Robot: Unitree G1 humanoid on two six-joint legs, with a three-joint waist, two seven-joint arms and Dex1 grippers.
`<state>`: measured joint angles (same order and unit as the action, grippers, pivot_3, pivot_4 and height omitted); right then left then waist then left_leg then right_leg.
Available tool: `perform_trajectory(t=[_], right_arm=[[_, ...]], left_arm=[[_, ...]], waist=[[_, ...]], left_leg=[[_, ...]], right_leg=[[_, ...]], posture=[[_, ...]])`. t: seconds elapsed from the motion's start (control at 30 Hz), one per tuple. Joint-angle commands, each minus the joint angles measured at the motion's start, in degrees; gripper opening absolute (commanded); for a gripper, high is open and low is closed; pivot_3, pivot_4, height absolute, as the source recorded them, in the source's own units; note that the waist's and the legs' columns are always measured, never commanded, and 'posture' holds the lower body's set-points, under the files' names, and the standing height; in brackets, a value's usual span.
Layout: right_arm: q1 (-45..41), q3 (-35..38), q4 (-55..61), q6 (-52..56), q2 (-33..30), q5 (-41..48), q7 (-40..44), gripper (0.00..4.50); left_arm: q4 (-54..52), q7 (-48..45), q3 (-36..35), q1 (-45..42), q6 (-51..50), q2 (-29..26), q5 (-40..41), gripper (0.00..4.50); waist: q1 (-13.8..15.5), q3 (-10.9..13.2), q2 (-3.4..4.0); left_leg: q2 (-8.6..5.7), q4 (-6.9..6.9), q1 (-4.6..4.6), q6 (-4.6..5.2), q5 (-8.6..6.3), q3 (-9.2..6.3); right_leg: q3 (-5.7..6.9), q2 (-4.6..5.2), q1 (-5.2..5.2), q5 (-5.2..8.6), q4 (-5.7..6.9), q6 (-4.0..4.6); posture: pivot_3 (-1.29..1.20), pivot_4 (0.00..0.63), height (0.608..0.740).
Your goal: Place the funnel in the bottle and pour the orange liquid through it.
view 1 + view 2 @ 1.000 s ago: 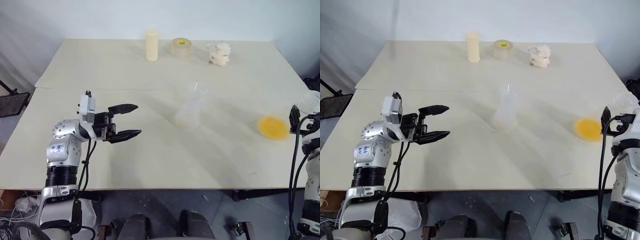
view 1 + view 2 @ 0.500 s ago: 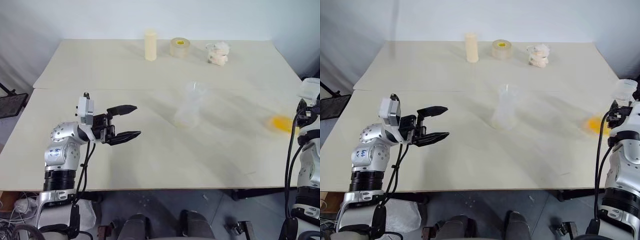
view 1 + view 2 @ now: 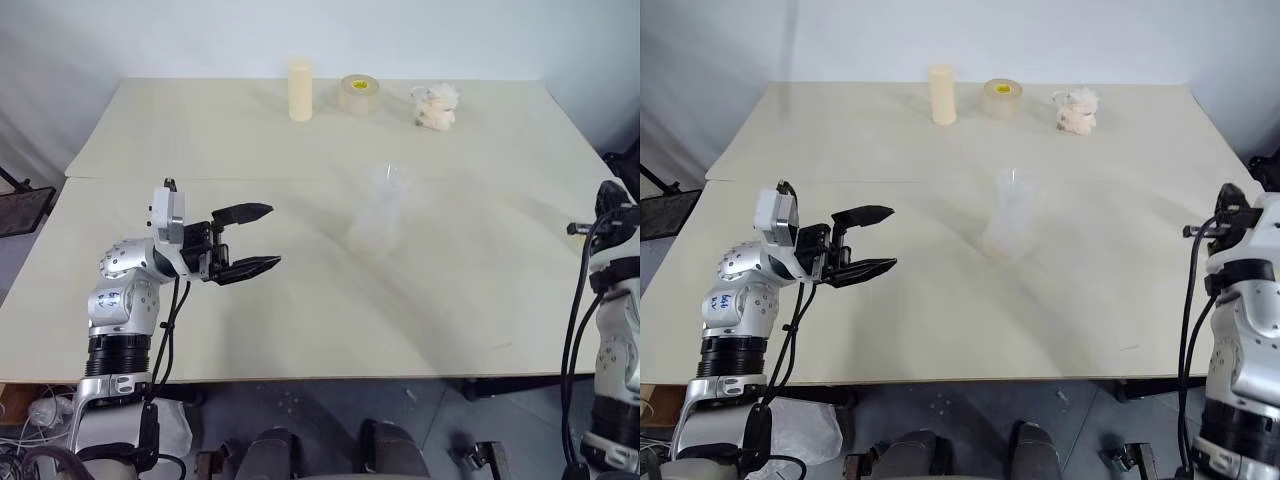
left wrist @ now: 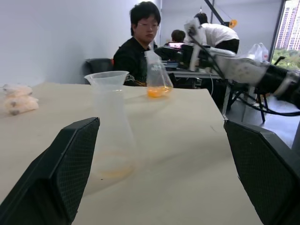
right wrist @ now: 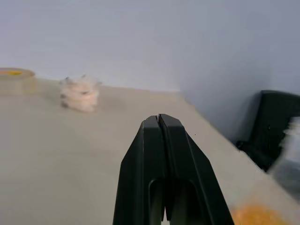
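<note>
Funnel (image 4: 107, 78) sits in bottle (image 4: 111, 136); table (image 3: 300, 310).

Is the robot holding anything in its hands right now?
No. The left gripper is open around nothing, and the right gripper has its fingers pressed together with nothing between them.

Robotics laboratory or test workspace within an office-type room.

A plain cream table (image 3: 300, 320) stands against bare pale walls, holding a conical flask-type bottle (image 4: 111, 136), a second flask of orange liquid (image 4: 157, 91), a cream cylinder, a roll of tape and a fluffy white item. At the far side, people (image 4: 138, 44) sit at desks (image 4: 197, 72) crowded with equipment and cabling; a window (image 4: 289, 28) overlooks buildings and trees.
</note>
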<state>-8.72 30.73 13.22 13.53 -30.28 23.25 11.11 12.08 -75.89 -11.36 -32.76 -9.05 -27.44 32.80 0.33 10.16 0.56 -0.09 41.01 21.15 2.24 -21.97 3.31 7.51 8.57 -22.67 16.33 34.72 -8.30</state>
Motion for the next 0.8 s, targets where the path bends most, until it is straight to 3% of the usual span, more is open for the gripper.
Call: perform_trajectory(t=[0.03,0.2,0.37,0.53,0.63,0.8], right_arm=[[5.62,4.49,9.78,6.78,-2.07,5.54,1.73,0.04],[13.48,11.08,17.08,15.19,-6.36,13.01,5.68,0.04],[21.98,14.91,22.92,21.55,-7.4,19.55,9.04,0.04],[21.12,15.73,20.47,23.81,-8.95,23.93,10.81,0.04],[20.63,16.23,19.42,26.69,-10.01,25.93,10.25,0.62],[19.13,17.6,19.92,26.12,-10.47,25.22,8.33,2.18]], left_arm=[[-4.79,2.52,-0.5,2.69,0.36,1.11,1.7,4.5],[-10.94,4.75,-0.14,8.85,-2.04,1.57,3.53,4.5],[-10.13,4.8,-0.09,10.35,-0.62,1.1,2.51,4.5],[-9.59,5.35,0.28,7.83,-0.88,2.0,3.77,4.5],[-6.01,4.08,1.22,6.56,1.84,3.09,2.4,4.5],[-6.42,2.92,3.14,7.76,1.84,4.7,2.78,4.5]], waist=[[-0.04,0.0,0.0],[0.0,0.0,0.02],[1.14,-0.01,0.02],[1.21,0.0,0.02],[1.28,-0.01,0.04],[1.13,-0.01,0.03]], left_leg=[[0.0,0.0,0.01,0.0,0.0,-0.01],[0.02,-0.01,-0.04,0.02,-0.01,0.14],[0.04,0.01,-0.1,0.02,-0.01,0.19],[-0.03,0.05,-0.11,0.1,-0.04,0.27],[-0.09,0.06,-0.11,0.1,-0.03,0.25],[-0.18,0.0,-0.11,0.1,-0.04,0.29]], right_leg=[[0.0,0.0,0.0,0.0,-0.01,0.0],[-0.1,-0.01,0.0,0.0,-0.08,0.0],[-0.16,-0.03,0.05,0.0,-0.13,0.0],[-0.33,-0.02,0.1,0.0,-0.24,0.0],[-0.28,-0.03,0.1,0.0,-0.23,0.0],[-0.24,-0.04,0.08,0.0,-0.27,0.0]], posture=[[0.0,0.15,0.74],[0.0,0.15,0.74],[0.0,0.15,0.74],[0.0,0.15,0.74],[0.0,0.15,0.74],[0.0,0.15,0.74]])
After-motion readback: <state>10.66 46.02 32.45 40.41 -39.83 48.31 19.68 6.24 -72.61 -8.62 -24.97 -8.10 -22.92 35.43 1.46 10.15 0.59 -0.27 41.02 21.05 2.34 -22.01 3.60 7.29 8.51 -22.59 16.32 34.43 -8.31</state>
